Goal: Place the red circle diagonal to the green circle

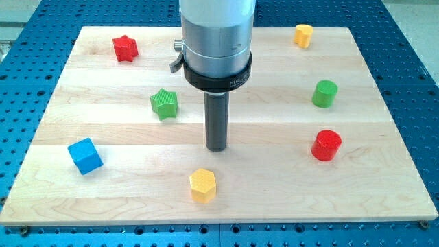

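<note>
The red circle (326, 145) sits on the wooden board at the view's right, below the green circle (325, 93), with a gap between them. My tip (217, 147) rests on the board near the middle, well to the left of the red circle and at about its height in the view. The tip touches no block. The yellow hexagon (203, 185) lies just below and slightly left of the tip.
A green star (164, 103) lies up-left of the tip. A red star (125, 48) is at the top left, a blue cube (85, 156) at the lower left, a yellow block (303, 35) at the top right. The board (384, 178) ends near the red circle's right.
</note>
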You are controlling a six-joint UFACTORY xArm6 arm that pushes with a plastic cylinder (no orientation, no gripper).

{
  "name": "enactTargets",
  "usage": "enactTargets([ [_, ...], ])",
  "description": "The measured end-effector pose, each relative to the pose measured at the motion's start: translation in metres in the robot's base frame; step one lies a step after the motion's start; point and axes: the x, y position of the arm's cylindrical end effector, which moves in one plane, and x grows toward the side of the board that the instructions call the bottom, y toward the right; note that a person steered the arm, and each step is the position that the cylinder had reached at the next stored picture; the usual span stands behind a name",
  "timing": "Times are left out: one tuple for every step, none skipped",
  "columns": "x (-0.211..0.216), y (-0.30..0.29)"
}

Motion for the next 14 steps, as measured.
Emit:
enactTargets([
  [0.002, 0.004],
  [0.006, 0.054],
  [0.021, 0.108],
  [0.049, 0.143],
  [0.051, 0.173],
  [0.021, 0.191],
  [-0.018, 0.201],
  [-0.043, 0.206],
  [-0.011, 0.183],
  [-0.045, 0.181],
  [0.011, 0.14],
  [-0.023, 0.047],
  [-0.043, -0.041],
  [-0.023, -0.051],
])
